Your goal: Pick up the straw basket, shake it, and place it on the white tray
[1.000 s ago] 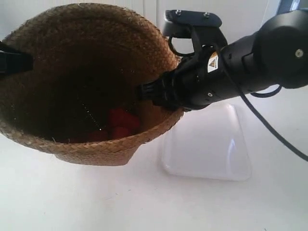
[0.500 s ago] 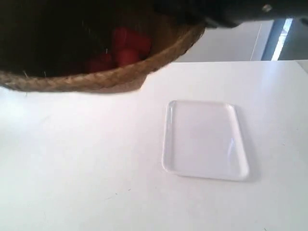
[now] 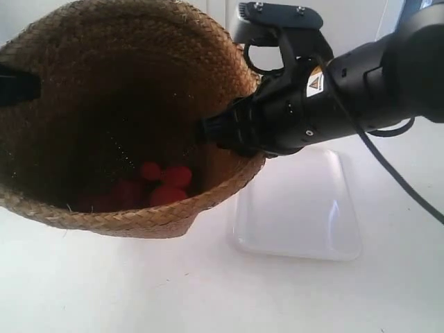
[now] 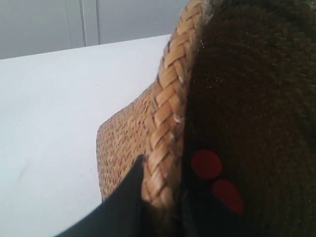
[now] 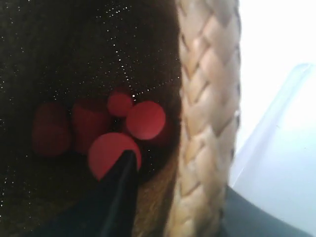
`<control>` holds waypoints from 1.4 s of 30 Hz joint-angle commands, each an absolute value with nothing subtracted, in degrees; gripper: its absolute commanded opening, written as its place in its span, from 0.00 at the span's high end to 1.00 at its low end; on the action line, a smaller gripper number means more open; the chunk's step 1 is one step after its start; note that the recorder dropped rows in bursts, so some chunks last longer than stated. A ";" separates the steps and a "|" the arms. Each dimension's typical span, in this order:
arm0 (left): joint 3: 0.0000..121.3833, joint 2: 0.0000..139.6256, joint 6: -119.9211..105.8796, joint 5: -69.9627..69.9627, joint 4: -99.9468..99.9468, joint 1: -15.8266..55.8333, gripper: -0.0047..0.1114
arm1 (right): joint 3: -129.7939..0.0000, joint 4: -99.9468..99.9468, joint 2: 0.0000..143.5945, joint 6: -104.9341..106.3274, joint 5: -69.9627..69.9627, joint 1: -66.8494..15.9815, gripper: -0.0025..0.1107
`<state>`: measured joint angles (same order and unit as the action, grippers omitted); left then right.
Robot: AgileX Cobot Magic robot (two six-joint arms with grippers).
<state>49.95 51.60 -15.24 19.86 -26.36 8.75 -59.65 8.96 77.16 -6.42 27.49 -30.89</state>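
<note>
Table (image 3: 104,291), white, carries the white tray (image 3: 298,215) lying flat toward its far edge, on the exterior view's right. Straw basket (image 3: 118,90) hangs beside the tray, on the side nearer the table's left edge, mouth tipped toward the camera. Whether its base clears the surface cannot be confirmed. Hold is at two opposite points of the rim, judged to steady the basket for shaking. Right gripper (image 5: 187,197) pinches the braided rim on the tray side, one finger inside and one outside. Left gripper (image 4: 160,197) clamps the opposite rim likewise. Red cylinders (image 3: 163,184) sit loose at the bottom, below both grippers.
</note>
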 commanded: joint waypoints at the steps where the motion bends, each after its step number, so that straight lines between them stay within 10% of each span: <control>1: 50.76 50.70 -16.94 20.03 -26.04 8.73 0.96 | -59.75 6.65 77.17 -4.29 26.61 -30.48 0.98; 42: 46.69 49.32 -28.32 13.49 -35.78 8.73 0.96 | -53.97 7.51 75.58 -6.46 20.50 -30.26 0.98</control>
